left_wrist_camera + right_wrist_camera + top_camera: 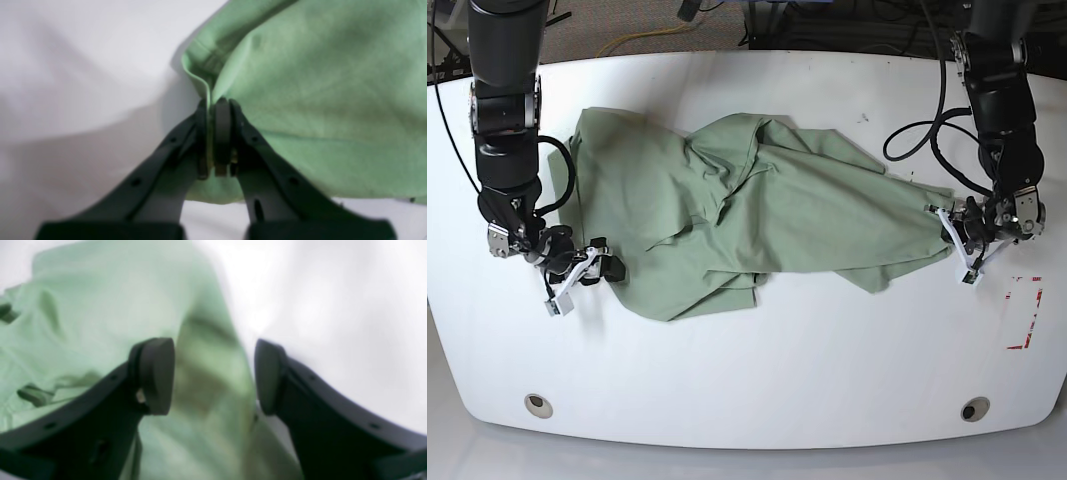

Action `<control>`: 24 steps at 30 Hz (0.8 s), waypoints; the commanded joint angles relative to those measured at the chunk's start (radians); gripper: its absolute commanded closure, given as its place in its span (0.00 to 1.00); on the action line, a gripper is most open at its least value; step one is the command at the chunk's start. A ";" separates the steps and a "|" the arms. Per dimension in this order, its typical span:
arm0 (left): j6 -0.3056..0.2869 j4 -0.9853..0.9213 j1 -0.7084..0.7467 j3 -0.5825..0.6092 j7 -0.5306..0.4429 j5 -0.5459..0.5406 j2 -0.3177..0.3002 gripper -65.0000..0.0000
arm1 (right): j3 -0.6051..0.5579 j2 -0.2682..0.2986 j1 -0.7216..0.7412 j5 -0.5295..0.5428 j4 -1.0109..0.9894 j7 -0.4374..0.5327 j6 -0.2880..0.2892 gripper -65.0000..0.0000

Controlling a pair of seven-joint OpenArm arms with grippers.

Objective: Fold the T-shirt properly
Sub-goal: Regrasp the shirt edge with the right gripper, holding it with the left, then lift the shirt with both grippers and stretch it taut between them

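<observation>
White table (757, 380) carries the crumpled sage-green T-shirt (727, 215), spread across it

Right gripper (215, 375): jaws standing apart, straddling a raised fold, pads not pressing the cloth.
T-shirt (93, 316): pale green, rumpled, blurred, spreading left and running down between the fingers.
Table (333, 306): white, showing at right.

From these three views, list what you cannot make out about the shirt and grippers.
- T-shirt collar and placket: base view, buried in bunched folds.
- Which part the left gripper pinches: left wrist view, only a stitched edge shows; base view, too small.
- Whether the open right gripper touches cloth: right wrist view, blurred.
</observation>
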 commanded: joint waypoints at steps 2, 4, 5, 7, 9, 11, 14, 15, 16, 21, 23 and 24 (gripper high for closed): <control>-0.041 0.081 0.033 -0.002 0.038 0.030 -0.013 1.00 | -0.002 -0.001 0.008 -0.006 0.006 0.013 -0.001 0.43; -0.057 0.115 0.056 -0.002 0.044 0.032 -0.013 1.00 | -0.003 -0.004 -0.009 -0.006 0.014 0.013 -0.001 0.43; -0.063 0.126 0.065 -0.002 0.058 0.032 -0.013 1.00 | -0.005 -0.006 -0.010 -0.005 0.014 0.012 -0.001 0.43; -0.066 0.137 0.070 -0.002 0.084 0.032 -0.013 1.00 | -0.006 -0.007 -0.012 -0.003 0.015 0.001 -0.001 0.43; -0.066 0.141 0.076 -0.002 0.091 0.030 -0.013 1.00 | -0.006 -0.009 -0.016 0.000 0.038 -0.017 -0.001 0.44; -0.066 0.143 0.093 -0.002 0.090 0.030 -0.019 1.00 | -0.002 -0.038 -0.043 0.002 0.100 -0.050 -0.001 0.44; -0.068 0.143 0.096 -0.002 0.090 0.026 -0.033 1.00 | 0.000 -0.044 -0.069 0.002 0.167 -0.073 -0.001 0.45; -0.068 0.143 0.096 -0.002 0.090 0.026 -0.033 1.00 | 0.003 -0.046 -0.078 0.002 0.189 -0.076 -0.001 0.48; -0.068 0.143 0.097 -0.003 0.090 0.026 -0.033 1.00 | 0.015 -0.047 -0.082 0.002 0.199 -0.076 -0.001 0.53; -0.068 0.170 0.127 -0.054 0.085 0.024 -0.051 1.00 | 0.037 -0.049 -0.112 -0.005 0.207 -0.074 -0.001 0.90; -0.068 0.181 0.130 -0.071 0.085 0.024 -0.048 1.00 | 0.040 -0.049 -0.113 0.000 0.212 -0.076 -0.001 1.00; -0.068 0.186 0.128 -0.072 0.087 0.024 -0.048 1.00 | 0.043 -0.049 -0.113 0.002 0.219 -0.079 -0.001 1.00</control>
